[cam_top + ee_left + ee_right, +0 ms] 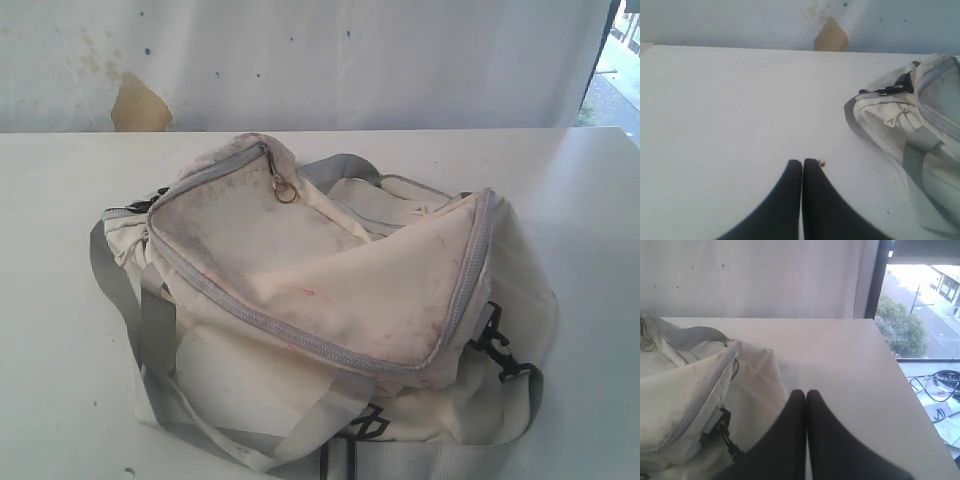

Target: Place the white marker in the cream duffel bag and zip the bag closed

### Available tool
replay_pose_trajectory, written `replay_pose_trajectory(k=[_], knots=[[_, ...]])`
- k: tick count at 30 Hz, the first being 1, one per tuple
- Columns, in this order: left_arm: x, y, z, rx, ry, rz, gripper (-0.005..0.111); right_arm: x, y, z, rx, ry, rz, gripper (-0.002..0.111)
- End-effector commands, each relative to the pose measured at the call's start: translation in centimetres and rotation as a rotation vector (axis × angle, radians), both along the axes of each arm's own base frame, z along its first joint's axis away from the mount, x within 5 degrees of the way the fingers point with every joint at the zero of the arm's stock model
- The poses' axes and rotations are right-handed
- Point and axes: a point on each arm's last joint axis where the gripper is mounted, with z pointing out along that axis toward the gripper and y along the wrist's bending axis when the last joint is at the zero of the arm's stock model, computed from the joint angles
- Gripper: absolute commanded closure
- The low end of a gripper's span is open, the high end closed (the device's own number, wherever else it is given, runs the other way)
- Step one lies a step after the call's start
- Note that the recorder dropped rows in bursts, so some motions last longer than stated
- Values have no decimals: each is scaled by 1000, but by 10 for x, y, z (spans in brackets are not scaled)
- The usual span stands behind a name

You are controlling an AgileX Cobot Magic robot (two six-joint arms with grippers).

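With jaws pressed together and empty, the left gripper [802, 162] and right gripper [805, 394] are held near either end of the cream duffel bag [330, 300]. Its zipper [300, 337] appears drawn shut. The white marker is nowhere seen and is presumably enclosed, so the task looks finished. A stained wall [300, 60] stands behind the bag.

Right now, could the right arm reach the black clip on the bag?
Probably yes: the clip hangs outside the bag, close beside the right arm's shut tool, with nothing between them.
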Motion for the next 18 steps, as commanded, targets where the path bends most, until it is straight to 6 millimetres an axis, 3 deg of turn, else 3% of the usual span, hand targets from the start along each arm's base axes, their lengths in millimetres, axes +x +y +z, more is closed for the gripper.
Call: replay_pose_trajectory(k=[1,7,14,18], knots=[[-16,8,-6,8,-33,98,107,-1,-1,-7,-21,34,-20,108],[-17,9,-4,23,-50,102,107,2,-1,-9,-17,18,-18,108],[-12,0,8,-49,-200,15,107,6,0,-5,-14,-56,-12,108],[-8,-2,18,-52,-334,-11,107,18,2,-16,-18,-90,-3,108]])
